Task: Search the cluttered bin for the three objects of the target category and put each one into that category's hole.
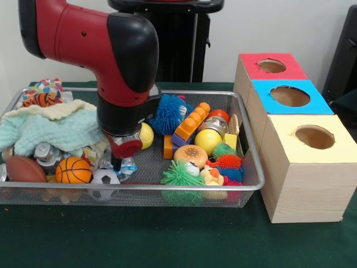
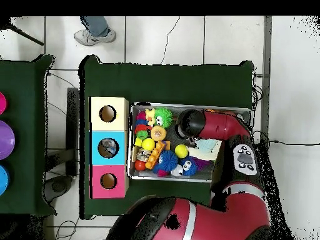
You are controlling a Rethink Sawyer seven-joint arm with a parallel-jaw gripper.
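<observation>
The wire mesh bin point(image 1: 254, 167) holds a heap of toys. At its front left lie a brown football point(image 1: 23, 168), an orange basketball point(image 1: 73, 170) and a small soccer ball point(image 1: 104, 177). My gripper point(image 1: 120, 159) is down inside the bin, just behind and right of the soccer ball, with most of it hidden by the arm's wrist. In the overhead view the wrist point(image 2: 187, 124) covers part of the bin. To the right stand three wooden boxes with holes in a red top point(image 1: 271, 66), a blue top point(image 1: 289, 96) and a yellow top point(image 1: 314, 137).
A pale green cloth point(image 1: 53, 129) fills the bin's left side. Spiky balls point(image 1: 178, 174), yellow balls point(image 1: 207, 139), orange and purple blocks point(image 1: 189, 125) and a toy burger point(image 1: 191, 154) crowd the right half. A person's shoe point(image 2: 94, 32) shows on the floor.
</observation>
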